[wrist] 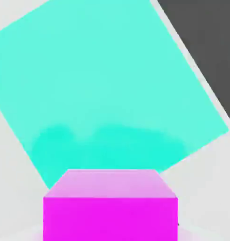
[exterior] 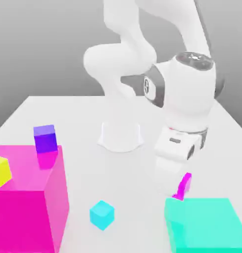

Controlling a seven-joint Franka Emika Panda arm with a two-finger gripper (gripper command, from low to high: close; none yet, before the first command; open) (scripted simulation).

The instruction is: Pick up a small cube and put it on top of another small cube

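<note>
The small magenta cube (exterior: 185, 182) shows tilted at the lower tip of my white hand, just above the far left corner of a big teal block. My gripper (exterior: 178, 192) is shut on it; the hand hides most of the cube. In the hand view the magenta cube (wrist: 110, 207) sits close up against the teal top. The small yellow cube (exterior: 0, 171) is at the far edge of the exterior view's left, against the huge magenta block, well away from my hand.
A huge magenta block (exterior: 28, 207) fills the exterior view's lower left. A small purple cube (exterior: 45, 138) stands on top of it, and a small cyan cube (exterior: 102, 214) lies in front. The big teal block (exterior: 207, 225) (wrist: 102, 84) lies under my hand, near the table's edge (wrist: 192, 61).
</note>
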